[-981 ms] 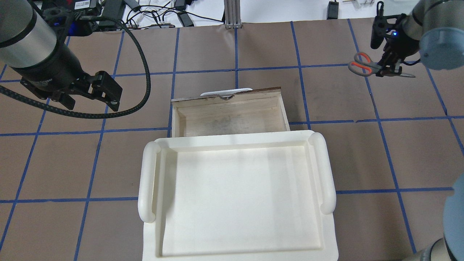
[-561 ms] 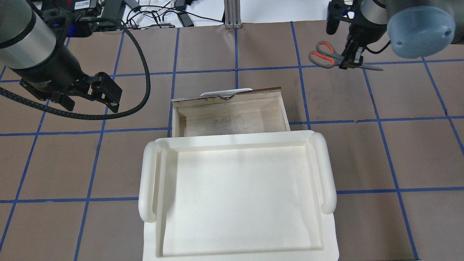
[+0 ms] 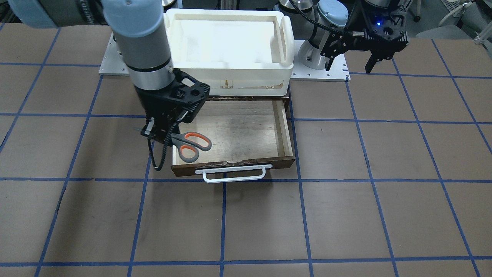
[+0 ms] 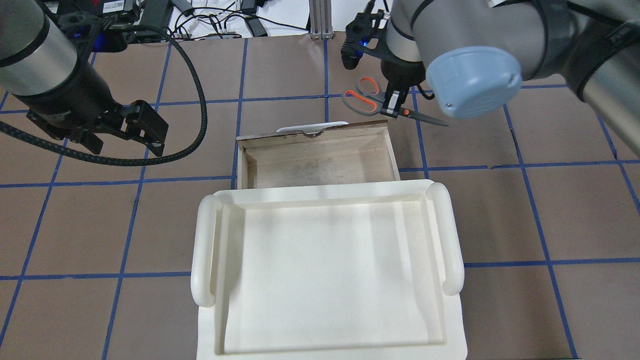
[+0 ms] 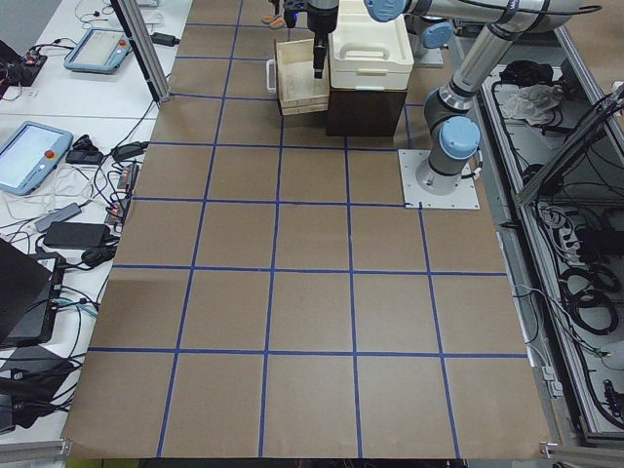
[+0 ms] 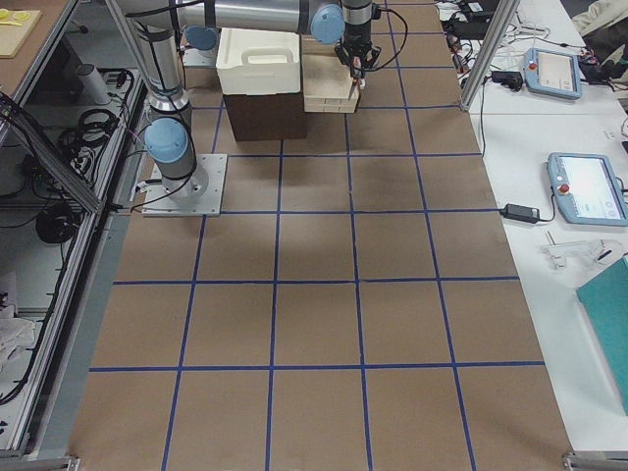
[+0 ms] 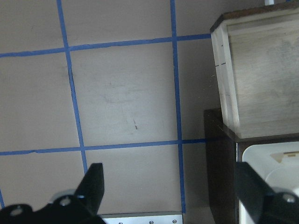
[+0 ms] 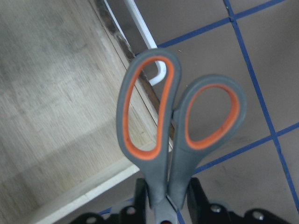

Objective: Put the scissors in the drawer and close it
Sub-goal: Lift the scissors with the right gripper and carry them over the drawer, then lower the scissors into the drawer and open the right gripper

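The scissors (image 3: 191, 146), with grey-and-orange loop handles and dark blades, are held near the pivot by my right gripper (image 3: 157, 130), which is shut on them. They hang level in the air over the front corner of the open drawer (image 3: 238, 127) on my right side. In the overhead view the scissors (image 4: 364, 95) and right gripper (image 4: 395, 104) sit just beyond the drawer's (image 4: 320, 160) dark front. In the right wrist view the handles (image 8: 177, 121) lie over the drawer's corner (image 8: 56, 93). My left gripper (image 3: 349, 65) is open and empty, off to the drawer's left (image 4: 125, 140).
A white plastic bin (image 3: 226, 65) sits on the dark cabinet over the drawer's back part, shown in the overhead view too (image 4: 325, 192). The drawer's white bar handle (image 3: 234, 175) sticks out toward the table's far side. Brown table with blue tape grid (image 3: 346, 215).
My right arm has carried the scissors leftward from the table's far right to the drawer's front corner. The left arm has not moved.
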Available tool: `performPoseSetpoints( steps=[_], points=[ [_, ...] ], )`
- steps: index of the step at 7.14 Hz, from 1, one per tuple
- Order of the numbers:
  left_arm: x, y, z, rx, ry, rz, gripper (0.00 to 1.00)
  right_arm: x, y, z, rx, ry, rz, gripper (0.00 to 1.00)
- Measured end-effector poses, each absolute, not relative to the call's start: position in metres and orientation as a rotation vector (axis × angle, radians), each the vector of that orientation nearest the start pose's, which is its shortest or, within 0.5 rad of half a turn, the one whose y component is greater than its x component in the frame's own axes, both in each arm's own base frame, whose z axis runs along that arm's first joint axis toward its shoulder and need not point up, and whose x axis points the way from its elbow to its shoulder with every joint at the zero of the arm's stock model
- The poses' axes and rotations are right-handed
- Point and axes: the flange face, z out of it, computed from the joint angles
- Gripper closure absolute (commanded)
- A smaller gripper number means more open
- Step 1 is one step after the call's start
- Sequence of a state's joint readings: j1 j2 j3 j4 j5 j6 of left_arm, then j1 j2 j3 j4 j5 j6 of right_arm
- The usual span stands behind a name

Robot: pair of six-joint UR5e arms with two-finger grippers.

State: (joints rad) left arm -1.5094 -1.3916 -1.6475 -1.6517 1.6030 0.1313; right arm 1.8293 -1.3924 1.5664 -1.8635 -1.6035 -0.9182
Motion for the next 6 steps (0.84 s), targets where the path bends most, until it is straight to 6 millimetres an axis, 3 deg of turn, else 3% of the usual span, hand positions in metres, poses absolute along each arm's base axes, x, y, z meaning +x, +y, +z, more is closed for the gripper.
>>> performPoseSetpoints(
  steps=[2,3,6],
  points=[
    [-0.104,-0.423,0.524,0.109,3.105,-0.028,0.00,0.342,-0.497,0.397,-1.829,2.635,-0.134,1.00],
    [-0.104,-0.423,0.524,0.109,3.105,-0.028,0.00,0.364,-0.490,0.384,-1.906,2.588,-0.130,1.00],
    [-0.104,-0.423,0.524,0.109,3.105,-0.028,0.00,0.378,-0.490,0.368,-2.147,2.405,-0.108,1.00]
  ],
)
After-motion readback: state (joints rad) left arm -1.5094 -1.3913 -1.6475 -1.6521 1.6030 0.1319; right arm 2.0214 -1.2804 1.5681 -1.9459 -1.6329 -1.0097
